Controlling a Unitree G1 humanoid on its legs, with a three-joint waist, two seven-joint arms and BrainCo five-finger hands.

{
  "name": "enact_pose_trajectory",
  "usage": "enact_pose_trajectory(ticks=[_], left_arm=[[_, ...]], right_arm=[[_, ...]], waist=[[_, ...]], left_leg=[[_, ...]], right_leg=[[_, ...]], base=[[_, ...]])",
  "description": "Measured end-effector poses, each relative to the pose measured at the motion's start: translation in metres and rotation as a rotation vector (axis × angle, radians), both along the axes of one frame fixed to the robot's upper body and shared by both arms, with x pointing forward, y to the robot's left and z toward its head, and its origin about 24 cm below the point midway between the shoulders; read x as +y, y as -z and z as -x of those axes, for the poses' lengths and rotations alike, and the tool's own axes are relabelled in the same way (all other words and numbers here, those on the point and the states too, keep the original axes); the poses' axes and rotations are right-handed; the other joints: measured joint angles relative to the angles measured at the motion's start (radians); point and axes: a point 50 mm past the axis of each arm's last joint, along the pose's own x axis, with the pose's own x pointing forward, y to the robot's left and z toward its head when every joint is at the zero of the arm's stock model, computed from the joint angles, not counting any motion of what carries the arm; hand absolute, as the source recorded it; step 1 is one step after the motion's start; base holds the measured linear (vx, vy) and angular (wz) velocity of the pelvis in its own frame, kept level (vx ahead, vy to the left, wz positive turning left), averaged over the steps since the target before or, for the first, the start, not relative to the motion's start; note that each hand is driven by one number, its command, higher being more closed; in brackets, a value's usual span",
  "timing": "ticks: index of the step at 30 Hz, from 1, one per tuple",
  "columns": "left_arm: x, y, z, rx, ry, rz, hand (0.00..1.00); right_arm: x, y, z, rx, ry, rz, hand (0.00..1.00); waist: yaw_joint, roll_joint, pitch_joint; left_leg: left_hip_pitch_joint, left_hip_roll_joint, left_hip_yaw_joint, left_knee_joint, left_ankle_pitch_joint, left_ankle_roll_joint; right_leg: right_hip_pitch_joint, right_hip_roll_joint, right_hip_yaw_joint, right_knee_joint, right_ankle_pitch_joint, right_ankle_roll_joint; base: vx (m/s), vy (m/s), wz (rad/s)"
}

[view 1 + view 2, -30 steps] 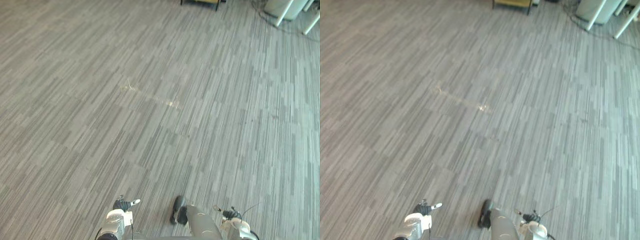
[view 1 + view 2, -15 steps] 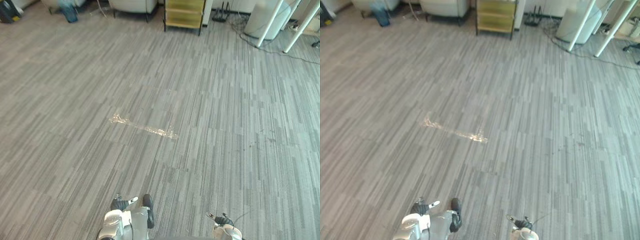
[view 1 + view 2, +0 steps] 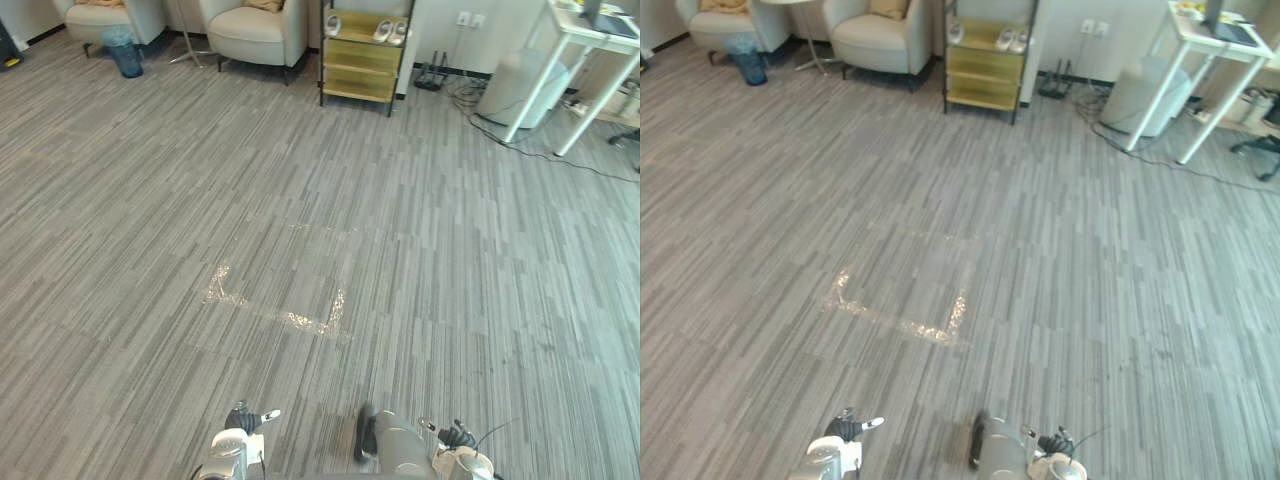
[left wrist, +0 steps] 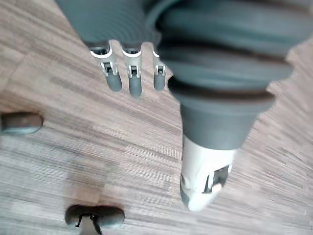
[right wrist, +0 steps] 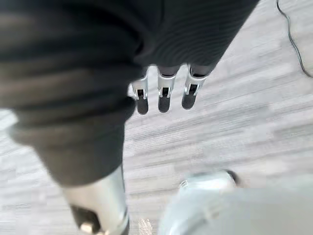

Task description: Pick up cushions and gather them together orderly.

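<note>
Though far from both hands [image 4: 133, 81] [image 5: 164, 98] (empty), cushions [image 3: 888, 7] [image 3: 724, 4] on armchairs [image 3: 872, 40] [image 3: 712, 28].

The floor [image 3: 450, 250] was grey striped carpet tile, with a worn tape outline [image 3: 290, 318] near its middle. Along the far edge stood two cream armchairs [image 3: 255, 30], a blue bin [image 3: 126, 55], a wooden shelf unit [image 3: 362, 55] and a white table's legs [image 3: 535, 90], with a black cable [image 3: 560, 160] trailing near them.

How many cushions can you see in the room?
2. One tan cushion lies on the far-left armchair at the far end of the room. The other cushion lies on the second armchair beside it. More may be hidden past the view's edge.
</note>
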Motion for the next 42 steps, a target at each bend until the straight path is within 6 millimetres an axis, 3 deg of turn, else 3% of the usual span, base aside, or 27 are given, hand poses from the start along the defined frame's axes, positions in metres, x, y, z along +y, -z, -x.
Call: enact_pose_trajectory(ticks=[1, 2, 3, 5, 9, 10, 12, 13, 14, 15, 17, 18, 19, 21, 22, 24, 27, 29, 30, 31, 32, 34, 36, 38, 39, 40, 42], left_arm=[[0.000, 0.000, -0.001, -0.005, -0.008, 0.003, 0.00], [-0.002, -0.002, -0.006, -0.025, -0.027, 0.014, 0.00], [-0.002, -0.006, -0.011, -0.055, -0.036, 0.019, 0.00], [0.002, -0.009, -0.016, -0.083, -0.039, 0.008, 0.00], [0.004, -0.013, -0.022, -0.119, -0.042, -0.002, 0.00], [0.005, -0.015, -0.024, -0.128, -0.044, -0.006, 0.00], [0.005, -0.015, -0.024, -0.133, -0.044, -0.008, 0.00], [0.007, -0.015, -0.024, -0.134, -0.029, -0.019, 0.00], [0.009, -0.015, -0.025, -0.134, -0.021, -0.028, 0.00], [0.016, -0.016, -0.026, -0.130, -0.009, -0.050, 0.00], [0.028, -0.016, -0.023, -0.119, -0.016, -0.076, 0.00], [0.033, -0.014, -0.017, -0.096, -0.009, -0.091, 0.00], [0.031, -0.010, -0.008, -0.066, -0.006, -0.089, 0.00], [0.038, -0.010, -0.007, -0.049, 0.020, -0.114, 0.00], [0.035, -0.007, -0.003, -0.022, 0.029, -0.112, 0.00], [0.028, -0.005, -0.001, -0.011, 0.042, -0.099, 0.00], [0.020, -0.006, -0.007, -0.027, 0.035, -0.075, 0.00], [0.016, -0.005, -0.006, -0.026, 0.026, -0.061, 0.00], [0.013, -0.005, -0.006, -0.028, 0.028, -0.052, 0.00], [0.008, -0.004, -0.007, -0.028, 0.025, -0.038, 0.00], [-0.001, -0.003, -0.005, -0.031, -0.017, 0.004, 0.00], [-0.007, -0.002, -0.003, -0.023, -0.020, 0.028, 0.00], [-0.009, -0.002, -0.003, -0.024, -0.010, 0.031, 0.00], [-0.014, -0.004, -0.010, -0.045, -0.003, 0.043, 0.00], [-0.012, -0.006, -0.013, -0.062, -0.008, 0.044, 0.00], [-0.010, -0.008, -0.016, -0.076, -0.014, 0.039, 0.00], [-0.010, -0.009, -0.018, -0.091, -0.013, 0.037, 0.00]], right_arm=[[0.000, 0.000, 0.000, -0.001, 0.001, 0.001, 0.00], [-0.001, -0.001, 0.000, -0.008, 0.002, 0.008, 0.00], [-0.001, -0.001, 0.001, -0.005, -0.001, 0.012, 0.00], [0.005, 0.001, 0.004, 0.008, -0.033, -0.001, 0.00], [0.021, 0.001, -0.006, -0.020, -0.035, -0.043, 0.00], [0.025, 0.001, -0.010, -0.028, -0.039, -0.053, 0.00], [0.024, 0.001, -0.009, -0.023, -0.040, -0.049, 0.00], [0.025, 0.002, -0.007, -0.012, -0.041, -0.052, 0.00], [0.029, 0.004, -0.006, -0.006, -0.042, -0.064, 0.00], [0.035, 0.005, -0.005, -0.001, -0.037, -0.083, 0.00], [0.040, 0.007, -0.004, 0.007, -0.032, -0.107, 0.00], [0.039, 0.009, 0.003, 0.019, -0.008, -0.109, 0.00], [0.031, 0.009, 0.008, 0.030, -0.006, -0.089, 0.00], [0.035, 0.009, 0.007, 0.031, -0.017, -0.100, 0.00], [0.034, 0.008, 0.004, 0.025, -0.043, -0.090, 0.00], [0.026, 0.005, 0.000, 0.006, -0.057, -0.064, 0.00], [0.019, 0.001, -0.003, -0.026, -0.047, -0.039, 0.00], [0.018, 0.001, -0.003, -0.026, -0.041, -0.040, 0.00], [0.017, 0.003, 0.003, -0.013, -0.020, -0.043, 0.00], [0.014, 0.003, 0.007, -0.005, 0.005, -0.043, 0.00], [0.005, 0.001, 0.005, -0.011, 0.016, -0.020, 0.00], [0.005, 0.000, 0.002, -0.026, 0.034, -0.024, 0.00], [0.005, 0.000, 0.003, -0.022, 0.032, -0.024, 0.00], [0.008, 0.001, 0.006, -0.013, 0.017, -0.026, 0.00], [0.011, 0.002, 0.006, -0.008, 0.001, -0.029, 0.00], [0.017, 0.003, 0.007, -0.003, -0.002, -0.042, 0.00], [0.017, 0.004, 0.008, 0.001, 0.008, -0.045, 0.00]], waist=[[-0.004, 0.001, 0.002], [-0.005, 0.011, 0.013], [0.009, 0.017, 0.019], [0.035, 0.004, 0.020], [0.059, -0.012, 0.021], [0.062, -0.018, 0.021], [0.067, -0.018, 0.020], [0.085, -0.028, 0.014], [0.087, -0.043, 0.005], [0.078, -0.073, -0.010], [0.080, -0.094, -0.006], [0.080, -0.115, -0.026], [0.082, -0.108, -0.034], [0.064, -0.134, -0.017], [0.048, -0.111, -0.002], [0.043, -0.076, 0.012], [0.038, -0.066, 0.022], [0.033, -0.071, 0.018], [0.024, -0.083, 0.016], [0.017, -0.071, 0.014], [0.035, -0.024, 0.002], [0.024, -0.004, -0.002], [0.018, 0.004, -0.008], [0.012, -0.002, -0.006], [0.016, -0.003, -0.005], [0.024, -0.008, -0.001], [0.040, -0.014, 0.000]], left_leg=[[-0.042, 0.014, -0.009, 0.100, 0.010, -0.017], [-0.166, 0.062, -0.029, 0.379, 0.068, -0.068], [-0.269, 0.113, -0.017, 0.600, 0.075, -0.065], [-0.350, 0.136, 0.032, 0.676, 0.063, -0.047], [-0.481, 0.102, 0.119, 0.323, 0.059, -0.023], [-0.512, 0.045, 0.078, 0.097, 0.118, -0.040], [-0.529, 0.016, 0.050, -0.042, 0.206, -0.058], [-0.523, -0.004, 0.038, -0.050, 0.345, -0.046], [-0.521, -0.023, 0.038, -0.045, 0.339, -0.018], [-0.525, -0.042, 0.047, -0.021, 0.319, 0.010], [-0.570, -0.034, 0.054, 0.159, 0.259, 0.055], [-0.560, -0.068, 0.048, 0.175, 0.230, 0.064], [-0.457, -0.079, 0.059, 0.076, 0.137, 0.063], [-0.364, -0.126, 0.079, 0.052, 0.101, 0.080], [-0.264, -0.125, 0.083, 0.015, 0.083, 0.091], [-0.128, -0.113, 0.091, -0.072, 0.083, 0.091], [0.003, -0.099, 0.091, -0.152, 0.079, 0.098], [0.035, -0.091, 0.067, -0.157, 0.062, 0.097], [0.067, -0.104, 0.027, -0.166, 0.036, 0.069], [0.091, -0.090, -0.001, -0.171, 0.015, 0.047], [0.102, -0.053, -0.006, -0.175, 0.023, 0.029], [0.099, -0.038, -0.032, -0.113, 0.032, 0.015], [0.053, -0.015, -0.061, 0.016, 0.040, 0.001], [-0.146, 0.032, -0.106, 0.397, 0.132, -0.111], [-0.235, 0.066, -0.094, 0.555, 0.134, -0.117], [-0.295, 0.103, -0.044, 0.636, 0.117, -0.088], [-0.348, 0.136, 0.038, 0.592, 0.069, -0.041]], right_leg=[[0.016, 0.001, -0.009, -0.006, -0.011, -0.003], [0.075, 0.010, -0.032, -0.031, -0.035, -0.017], [0.151, 0.030, -0.043, -0.065, -0.061, -0.047], [0.260, 0.034, -0.045, -0.114, -0.089, -0.052], [0.409, 0.011, -0.023, -0.226, -0.110, -0.012], [0.468, -0.014, -0.006, -0.265, -0.129, 0.013], [0.513, -0.024, 0.007, -0.302, -0.147, 0.042], [0.555, -0.032, 0.047, -0.334, -0.151, 0.047], [0.558, -0.052, 0.064, -0.339, -0.149, 0.044], [0.545, -0.074, 0.102, -0.335, -0.107, 0.006], [0.563, -0.079, 0.191, -0.304, 0.006, 0.052], [0.524, -0.092, 0.223, -0.168, 0.035, 0.086], [0.427, -0.099, 0.252, 0.090, 0.088, 0.161], [0.287, -0.140, 0.267, 0.424, 0.139, 0.201], [0.202, -0.137, 0.213, 0.558, 0.080, 0.150], [0.108, -0.115, 0.136, 0.575, -0.008, 0.104], [0.008, -0.066, 0.036, 0.320, -0.073, 0.059], [0.002, -0.025, 0.036, 0.028, -0.005, 0.063], [0.014, -0.018, 0.047, -0.141, 0.122, 0.055], [0.027, -0.006, 0.046, -0.125, 0.160, -0.007], [0.009, 0.012, 0.036, -0.061, 0.106, -0.019], [0.015, 0.007, 0.010, 0.028, 0.003, -0.031], [0.051, 0.007, -0.021, 0.030, -0.037, -0.033], [0.133, 0.010, -0.061, -0.040, -0.051, -0.035], [0.184, 0.022, -0.074, -0.083, -0.053, -0.038], [0.252, 0.031, -0.079, -0.132, -0.057, -0.044], [0.344, 0.029, -0.078, -0.193, -0.057, -0.043]], base=[[0.53, -0.264, 0.40], [0.63, -0.279, 0.41], [0.51, -0.187, 0.31], [0.54, -0.105, -0.10], [0.52, 0.021, -0.29], [0.67, 0.158, -0.33], [0.65, 0.261, -0.35], [0.48, 0.241, -0.41], [0.64, 0.265, -0.21], [0.63, 0.270, 0.03], [0.66, 0.336, -0.01], [0.50, 0.319, -0.26], [0.49, 0.290, -0.15], [0.54, 0.183, -0.06], [0.44, 0.117, -0.17], [0.47, 0.108, -0.30], [0.55, 0.002, 0.01], [0.49, -0.155, 0.56], [0.50, -0.192, 0.88], [0.63, -0.209, 0.48], [0.41, -0.132, 0.10], [0.56, -0.216, 0.19], [0.39, -0.169, 0.53], [0.41, -0.185, 0.66], [0.44, -0.126, 0.27], [0.38, -0.062, 0.10], [0.34, 0.000, -0.17]])
